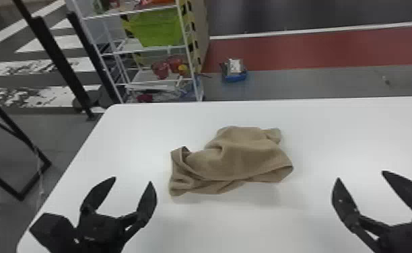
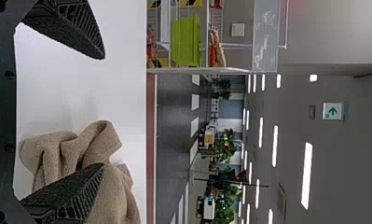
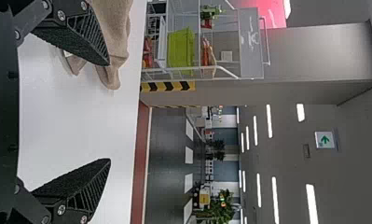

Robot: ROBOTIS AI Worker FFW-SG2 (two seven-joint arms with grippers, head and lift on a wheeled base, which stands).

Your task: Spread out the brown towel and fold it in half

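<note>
towel: the brown towel point(image 1: 239, 158) lies crumpled on the white surface point(image 1: 141, 124), between the two end effectors, its near left part folded over
left end effector: the left end effector point(image 1: 133, 180) is in front of the towel and to its left, fingers wide apart, nothing between them
right end effector: the right end effector point(image 1: 360, 175) is to the towel's right, fingers spread wide, holding nothing
rack: a white rack point(image 1: 190, 50) with a green bin point(image 1: 158, 28) stands beyond the surface

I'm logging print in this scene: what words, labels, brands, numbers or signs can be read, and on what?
No words or numbers can be read.
Green arrow only: white sign in the background.
Too blurred to read: pale marks on a grey panel.
Brown towel: no label visible.
</note>
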